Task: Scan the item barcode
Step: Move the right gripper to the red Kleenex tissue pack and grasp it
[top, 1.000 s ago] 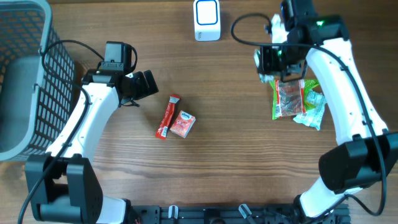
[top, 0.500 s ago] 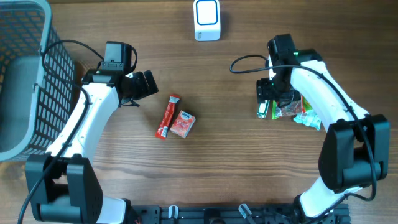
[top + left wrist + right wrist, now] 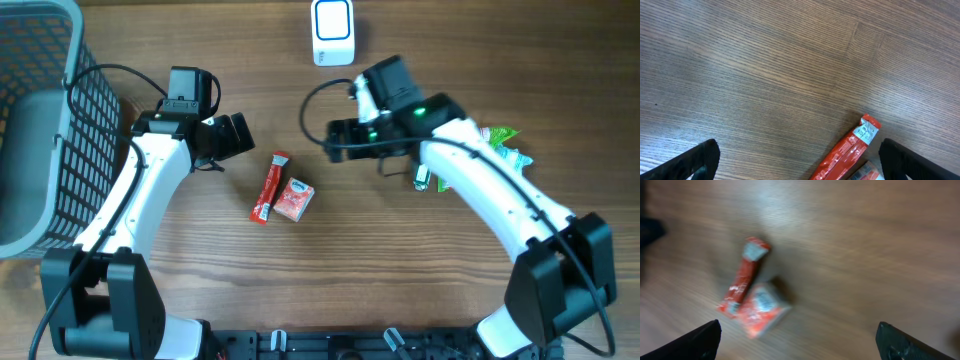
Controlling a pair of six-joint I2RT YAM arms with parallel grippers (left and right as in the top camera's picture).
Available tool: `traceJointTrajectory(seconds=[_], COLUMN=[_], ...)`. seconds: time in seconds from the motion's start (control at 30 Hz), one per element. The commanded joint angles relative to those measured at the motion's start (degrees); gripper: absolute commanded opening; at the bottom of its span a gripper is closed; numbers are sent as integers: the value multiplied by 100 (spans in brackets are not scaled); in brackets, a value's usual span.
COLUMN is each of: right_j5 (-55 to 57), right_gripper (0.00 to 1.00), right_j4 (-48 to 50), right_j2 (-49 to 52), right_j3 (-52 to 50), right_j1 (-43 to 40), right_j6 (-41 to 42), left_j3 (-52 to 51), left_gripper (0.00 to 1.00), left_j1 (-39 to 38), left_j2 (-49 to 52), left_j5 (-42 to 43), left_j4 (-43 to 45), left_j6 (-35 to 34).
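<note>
The red stick (image 3: 268,187) lies almost upright, lower left of the right gripper (image 3: 334,140), whose jaws stand apart, empty.

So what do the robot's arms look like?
The left arm and right arm are white tubes with chunky black joints. A thin black cable loops off each. The left gripper and right gripper are black, and a green light glows on the right arm.

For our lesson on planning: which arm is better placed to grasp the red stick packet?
Probably the right. The open right hand has the red stick packet and box well inside its wrist view, and it sits nearer the scanner. The left hand, also open, sees only the packet's end.
</note>
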Motion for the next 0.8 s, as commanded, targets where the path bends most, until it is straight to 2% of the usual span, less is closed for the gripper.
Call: traceJointTrajectory(seconds=[0.0, 0.03, 0.13, 0.17, 0.37, 0.5, 0.67, 0.77], right_j5=[-146, -22, 896, 1143, 1427, 1556, 1727, 1725], right_gripper=[68, 54, 52, 48, 46, 36, 32, 32], right_j4=[273, 339, 372, 452, 1572, 1510, 1482, 1534], right_j2=[-48, -48, -48, -44, 229, 540, 728, 780], right_j3=[87, 66, -105, -214, -870, -876, -887, -999], right_j1=[431, 566, 988, 1110, 1784, 1958, 1967, 1967], right_j6=[1427, 1589, 2559, 2881, 3722, 3788, 3838, 4345], left_j3=[20, 20, 20, 20, 20, 20, 20, 20], left_gripper=[100, 100, 100, 100, 100, 100, 100, 100], left_j1=[11, 11, 11, 11, 11, 11, 11, 11], left_j2=[37, 37, 37, 37, 37, 37, 37, 37], left_j5=[-31, -31, -31, -31, -31, -31, -31, -31], left_j4=[-4, -4, -4, -4, -4, -4, -4, -4], left_j6=[26, 26, 26, 26, 26, 26, 26, 26])
